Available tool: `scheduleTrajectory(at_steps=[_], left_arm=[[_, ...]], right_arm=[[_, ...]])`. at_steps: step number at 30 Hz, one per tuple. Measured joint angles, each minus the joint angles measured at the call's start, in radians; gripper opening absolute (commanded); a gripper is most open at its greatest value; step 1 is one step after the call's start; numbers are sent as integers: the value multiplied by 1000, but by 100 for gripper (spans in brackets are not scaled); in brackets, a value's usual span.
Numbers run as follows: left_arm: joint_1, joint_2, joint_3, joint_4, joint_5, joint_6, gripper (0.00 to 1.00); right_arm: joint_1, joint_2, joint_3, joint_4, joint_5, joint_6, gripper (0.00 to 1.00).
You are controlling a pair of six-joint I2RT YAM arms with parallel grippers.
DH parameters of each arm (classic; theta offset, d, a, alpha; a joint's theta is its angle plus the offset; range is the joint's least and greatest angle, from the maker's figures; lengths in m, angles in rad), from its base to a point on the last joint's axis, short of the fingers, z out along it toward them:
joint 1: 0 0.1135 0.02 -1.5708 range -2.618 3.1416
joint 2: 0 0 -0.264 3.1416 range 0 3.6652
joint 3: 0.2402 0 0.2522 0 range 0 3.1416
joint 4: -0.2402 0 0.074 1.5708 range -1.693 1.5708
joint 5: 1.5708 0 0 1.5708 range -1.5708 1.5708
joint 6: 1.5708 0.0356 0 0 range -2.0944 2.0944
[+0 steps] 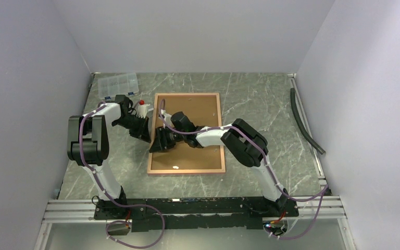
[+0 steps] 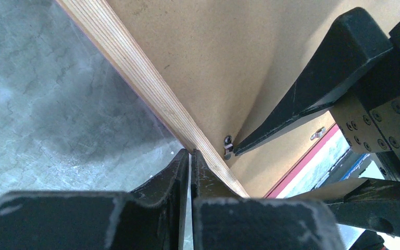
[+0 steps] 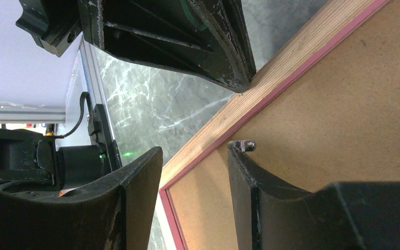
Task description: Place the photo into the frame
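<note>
The frame (image 1: 186, 171) lies back-up in the middle of the marble-patterned worktop (image 1: 260, 104). Its tan wooden rail and thin pink lip surround a brown backing board (image 1: 203, 107) that sits inside it. The photo cannot be made out in any view.

The left tool (image 2: 190, 153) is closed, fingers pressed together, and its tips touch the outer side of the frame's left rail. The right tool (image 3: 195, 148) is open across that same rail. One finger (image 3: 140, 177) is on the outer side of the rail. The other finger (image 3: 239, 161) is on the backing board, its tip right at a small metal retaining tab (image 3: 248, 145). The two tools are close together at this edge.

Near the back left of the worktop are a clear compartment box (image 1: 117, 86) and a small white bottle with a red cap (image 1: 143, 108). A dark hose (image 1: 304, 122) lies along the right side.
</note>
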Motion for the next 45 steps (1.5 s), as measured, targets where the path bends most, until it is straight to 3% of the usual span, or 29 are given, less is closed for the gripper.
scheduleTrajectory(at_steps=[33, 41, 45], left_arm=[[0, 0, 3, -4, -2, 2, 10], [-1, 0, 27, -34, -4, 8, 11], [5, 0, 75, -62, 1, 18, 14]], right_arm=[[8, 10, -1, 51, 59, 9, 51], [6, -2, -14, 69, 40, 22, 67], [-15, -90, -64, 49, 39, 18, 72]])
